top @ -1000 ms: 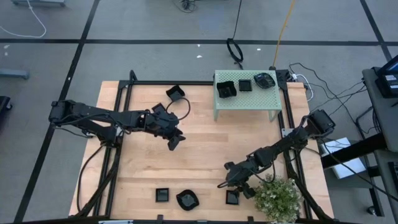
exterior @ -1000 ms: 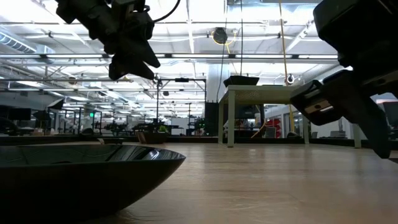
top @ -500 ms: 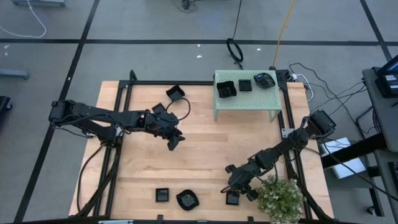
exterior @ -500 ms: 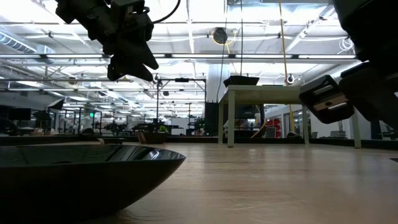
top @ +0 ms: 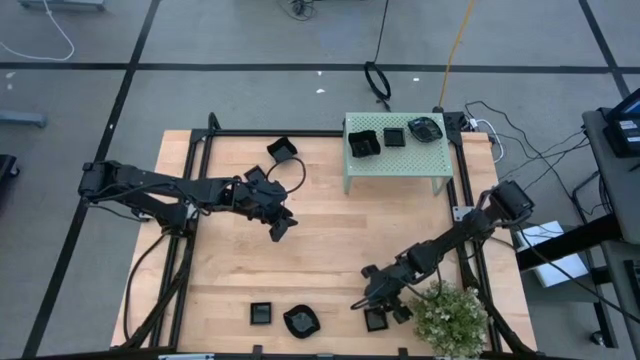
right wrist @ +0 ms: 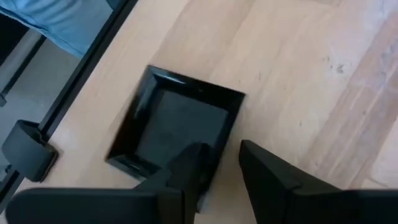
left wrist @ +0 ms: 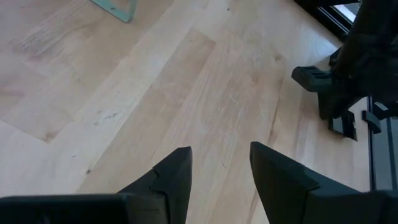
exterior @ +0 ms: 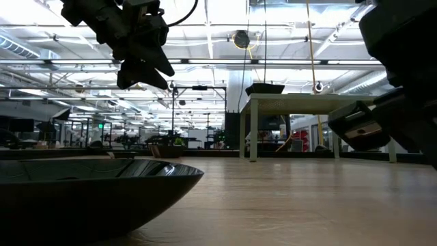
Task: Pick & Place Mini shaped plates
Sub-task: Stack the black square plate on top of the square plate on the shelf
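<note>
Two fingers of the right gripper straddle a square black plate's rim, partly open; left gripper hovers open, empty.

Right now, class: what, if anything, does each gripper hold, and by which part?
The left gripper holds nothing. The right gripper straddles one rim of a square plate; whether it grips cannot be told.

Middle of the table is wide open bare wood, easy to sweep through. Up at 1 o'clock the green stand blocks things, plates on top. Down at 5 o'clock it's cramped: the bushy plant sits right beside the right pincer and a square plate. Two more plates crowd the 6 o'clock edge, another at 11.
</note>
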